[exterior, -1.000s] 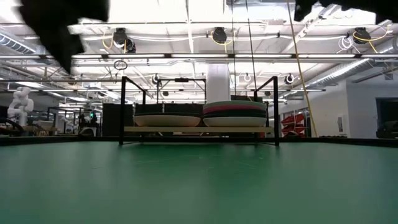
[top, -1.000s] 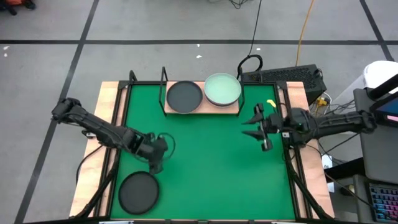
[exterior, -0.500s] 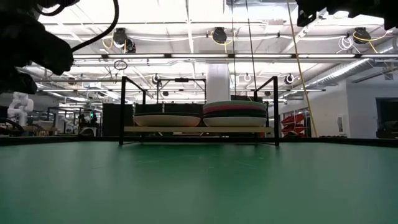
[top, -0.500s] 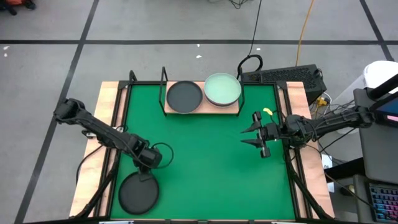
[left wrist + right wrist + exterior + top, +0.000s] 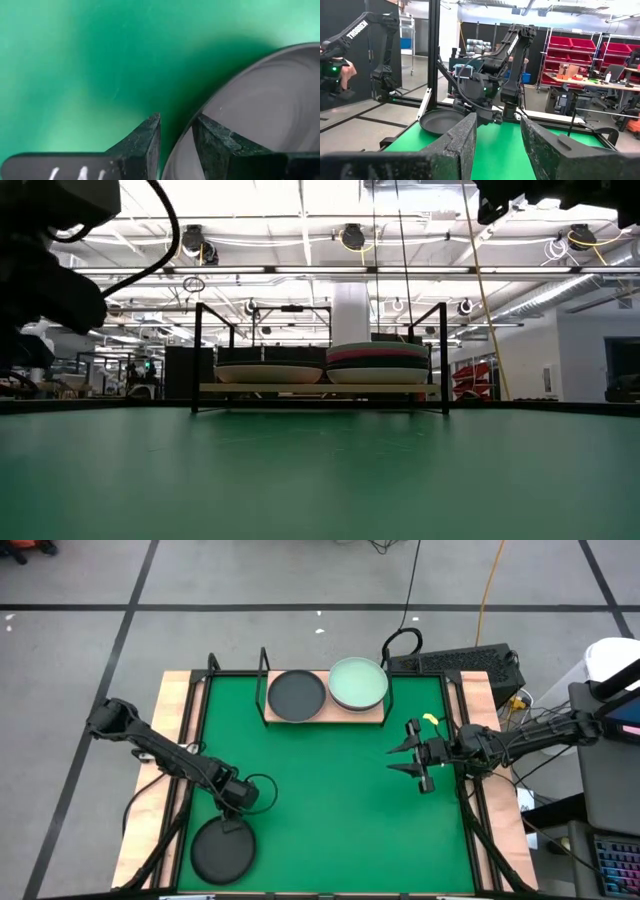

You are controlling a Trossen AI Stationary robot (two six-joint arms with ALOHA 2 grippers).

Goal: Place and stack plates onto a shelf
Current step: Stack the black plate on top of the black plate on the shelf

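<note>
Two stacks of round, shallow plates sit side by side on the shelf, a pale wooden board in a thin black wire frame at the 12 o'clock edge of the green mat. Seen from above, the stack toward 9 o'clock is topped by a matte dark grey plate; the stack toward 3 o'clock is topped by a glossy mint green plate. The low view shows the second stack as the taller, with a magenta band near its top.

A further dark plate, smooth with a raised rim, lies flat on the mat at about 7 o'clock. The left gripper stands at this plate's rim. Its wrist view shows the two rough, dark fingers a narrow gap apart, one on the mat side and one over the plate's inner surface, with the rim between them; contact cannot be judged.

The right gripper hangs above the mat at about 3 o'clock, jaws part open, holding nothing.
</note>
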